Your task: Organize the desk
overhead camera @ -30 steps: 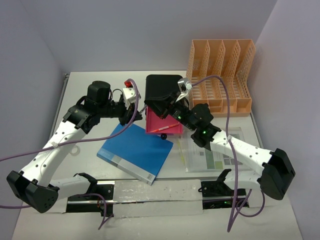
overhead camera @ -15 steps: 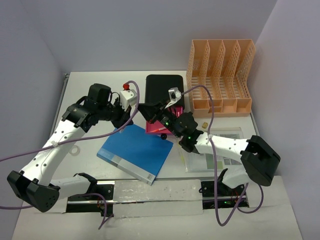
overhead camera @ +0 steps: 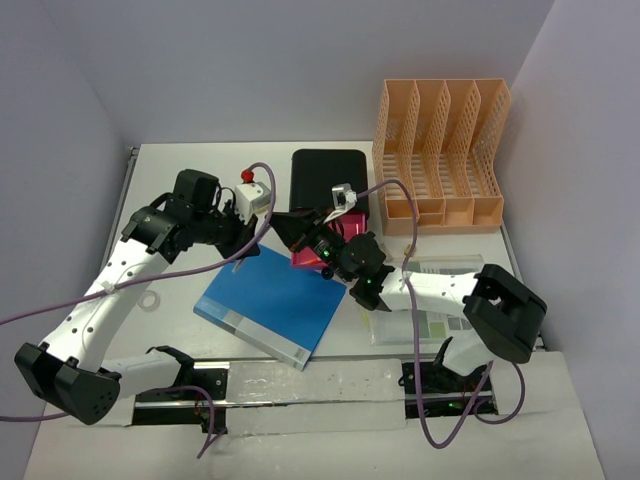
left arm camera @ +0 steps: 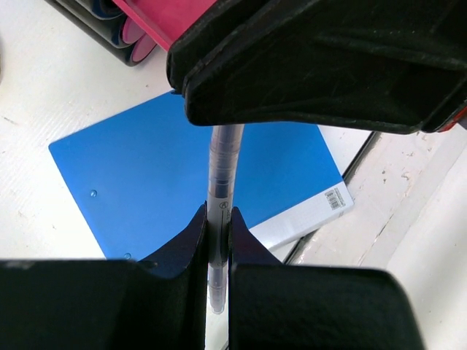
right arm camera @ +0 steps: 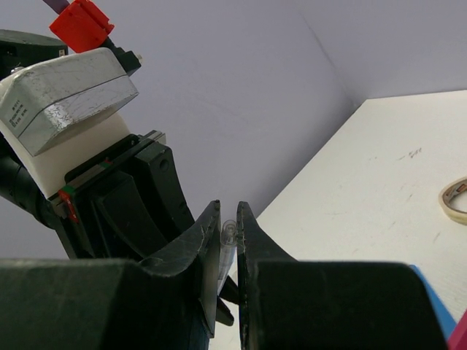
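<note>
A clear pen (left arm camera: 219, 164) runs between my two grippers above the white desk (overhead camera: 170, 170). The left gripper (left arm camera: 217, 213) is shut on the pen's lower part, over the blue folder (left arm camera: 139, 168). Facing it, the right gripper (right arm camera: 228, 211) is shut on the other end of the pen (right arm camera: 229, 237). From above, the left gripper (overhead camera: 250, 238) and the right gripper (overhead camera: 285, 224) meet tip to tip beside the black box with pink drawers (overhead camera: 328, 175). The pen itself shows from above as a thin pale stick.
An open pink drawer (overhead camera: 322, 250) sticks out of the box toward the blue folder (overhead camera: 272, 300). An orange file rack (overhead camera: 440, 150) stands at the back right. Printed sheets (overhead camera: 440, 305) lie at the right, a tape ring (overhead camera: 148, 298) at the left. A metal rail (overhead camera: 310, 385) lines the near edge.
The right arm has shifted left, taking its gripper slightly left and down. The left gripper has drifted slightly left and down.
</note>
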Controlling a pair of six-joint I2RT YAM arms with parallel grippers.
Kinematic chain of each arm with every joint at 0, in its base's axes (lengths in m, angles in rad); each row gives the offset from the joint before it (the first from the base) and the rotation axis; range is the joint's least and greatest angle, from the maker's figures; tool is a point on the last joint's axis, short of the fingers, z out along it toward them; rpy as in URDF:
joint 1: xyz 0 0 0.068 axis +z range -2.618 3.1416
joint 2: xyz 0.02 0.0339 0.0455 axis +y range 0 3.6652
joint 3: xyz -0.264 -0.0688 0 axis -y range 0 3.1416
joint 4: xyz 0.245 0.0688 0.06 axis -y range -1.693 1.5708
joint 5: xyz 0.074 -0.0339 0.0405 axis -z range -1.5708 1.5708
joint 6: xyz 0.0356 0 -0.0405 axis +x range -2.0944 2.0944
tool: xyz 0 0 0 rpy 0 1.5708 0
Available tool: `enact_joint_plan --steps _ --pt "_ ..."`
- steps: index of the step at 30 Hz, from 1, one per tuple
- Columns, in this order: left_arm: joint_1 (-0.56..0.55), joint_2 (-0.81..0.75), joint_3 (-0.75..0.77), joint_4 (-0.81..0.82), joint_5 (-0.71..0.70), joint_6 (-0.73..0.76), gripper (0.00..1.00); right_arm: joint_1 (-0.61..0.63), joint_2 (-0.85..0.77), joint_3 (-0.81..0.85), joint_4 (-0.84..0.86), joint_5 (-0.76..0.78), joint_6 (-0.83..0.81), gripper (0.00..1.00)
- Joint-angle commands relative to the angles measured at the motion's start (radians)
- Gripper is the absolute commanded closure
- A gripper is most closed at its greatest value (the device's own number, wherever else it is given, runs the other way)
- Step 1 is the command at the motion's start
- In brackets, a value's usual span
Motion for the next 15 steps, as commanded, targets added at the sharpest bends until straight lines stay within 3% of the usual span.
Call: enact_joint_plan --steps 1,3,6,15 --pt "0.009 -0.011 0.059 0.404 0.072 -0.033 1.0 0.099 -0.024 -0.043 -0.289 -0.219 -0.06 0.88" --pt "0.007 -0.006 0.035 0.403 0.081 -0.013 1.0 0.087 -0.088 -0.038 -0.342 -0.203 -0.096 0.66" --pt "0.0 -0.001 0.022 0.4 0.087 0.0 1.0 0.067 -0.175 -0.054 -0.397 -0.172 -0.117 0.51" --pt "-0.031 0.075 0.08 0.379 0.1 0.017 1.0 -0.029 -0.625 -0.14 -0.718 -0.002 -0.207 0.37"
